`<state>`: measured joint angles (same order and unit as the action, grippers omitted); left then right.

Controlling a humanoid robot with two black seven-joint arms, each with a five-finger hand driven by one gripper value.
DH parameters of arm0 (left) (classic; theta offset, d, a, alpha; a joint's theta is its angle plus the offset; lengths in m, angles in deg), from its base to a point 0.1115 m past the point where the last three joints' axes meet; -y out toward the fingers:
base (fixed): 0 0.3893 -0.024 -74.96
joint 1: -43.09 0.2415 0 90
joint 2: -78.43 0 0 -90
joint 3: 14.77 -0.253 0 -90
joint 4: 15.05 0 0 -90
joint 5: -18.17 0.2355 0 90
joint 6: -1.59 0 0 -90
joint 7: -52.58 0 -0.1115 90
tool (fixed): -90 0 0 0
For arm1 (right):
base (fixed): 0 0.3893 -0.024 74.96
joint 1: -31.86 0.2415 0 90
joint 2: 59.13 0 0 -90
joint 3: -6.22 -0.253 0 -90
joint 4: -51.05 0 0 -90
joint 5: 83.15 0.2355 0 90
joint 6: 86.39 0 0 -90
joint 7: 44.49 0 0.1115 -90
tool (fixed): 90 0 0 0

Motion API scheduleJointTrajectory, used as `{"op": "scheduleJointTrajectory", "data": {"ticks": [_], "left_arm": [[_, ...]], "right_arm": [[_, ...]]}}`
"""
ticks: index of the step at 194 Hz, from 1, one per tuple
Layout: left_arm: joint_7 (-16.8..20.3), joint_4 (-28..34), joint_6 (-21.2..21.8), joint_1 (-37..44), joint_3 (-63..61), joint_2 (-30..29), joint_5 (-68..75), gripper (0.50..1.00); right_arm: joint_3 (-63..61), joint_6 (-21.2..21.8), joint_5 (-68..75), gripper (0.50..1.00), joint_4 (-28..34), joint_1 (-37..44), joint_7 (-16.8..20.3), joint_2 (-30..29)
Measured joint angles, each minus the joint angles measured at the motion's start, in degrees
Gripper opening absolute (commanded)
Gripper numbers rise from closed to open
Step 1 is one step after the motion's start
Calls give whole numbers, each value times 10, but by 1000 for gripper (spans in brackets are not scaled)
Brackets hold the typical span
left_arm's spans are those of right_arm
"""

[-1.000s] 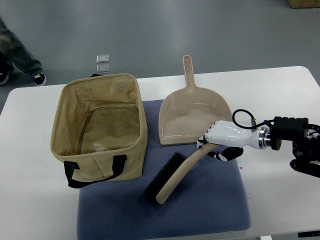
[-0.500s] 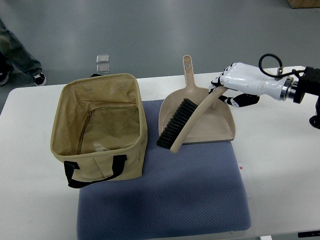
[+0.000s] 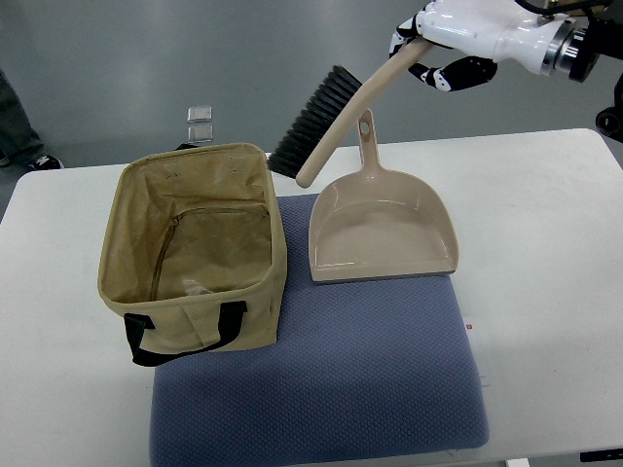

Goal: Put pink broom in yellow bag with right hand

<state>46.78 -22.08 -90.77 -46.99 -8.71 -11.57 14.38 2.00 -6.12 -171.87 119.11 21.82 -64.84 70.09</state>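
I have the right hand (image 3: 450, 37) gripping the pink broom (image 3: 336, 115) by its handle, held in the air just beyond the yellow bag (image 3: 195, 248), its long axis slanting down-left so the bristle end points toward the bag's open mouth.

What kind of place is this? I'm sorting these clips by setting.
Probably a robotics lab or test room, not a home: a bare white table on a plain grey floor, household props staged on a blue mat, and a person's leg at the left edge.
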Motion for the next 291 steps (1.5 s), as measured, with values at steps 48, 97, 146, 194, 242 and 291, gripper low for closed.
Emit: {"op": "scheduleJointTrajectory", "data": {"ticks": [48,97,146,194,242,291], "left_arm": [[0,0,0,0,0,0,0,1000],[0,0,0,0,0,0,0,1000],[0,0,0,0,0,0,0,1000],[0,0,0,0,0,0,0,1000],[0,0,0,0,0,0,0,1000],[0,0,0,0,0,0,0,1000]], "right_arm": [[0,0,-6,500,-33,28,24,-139],[6,-2,-12,500,-85,6,26,-230],[4,-3,-13,817,-119,-8,25,-264],[-1,2,-4,881,-119,-21,24,-270],[-42,3,-2,881,-119,-39,24,-264],[-146,31,65,879,-119,-77,29,-217]]}}
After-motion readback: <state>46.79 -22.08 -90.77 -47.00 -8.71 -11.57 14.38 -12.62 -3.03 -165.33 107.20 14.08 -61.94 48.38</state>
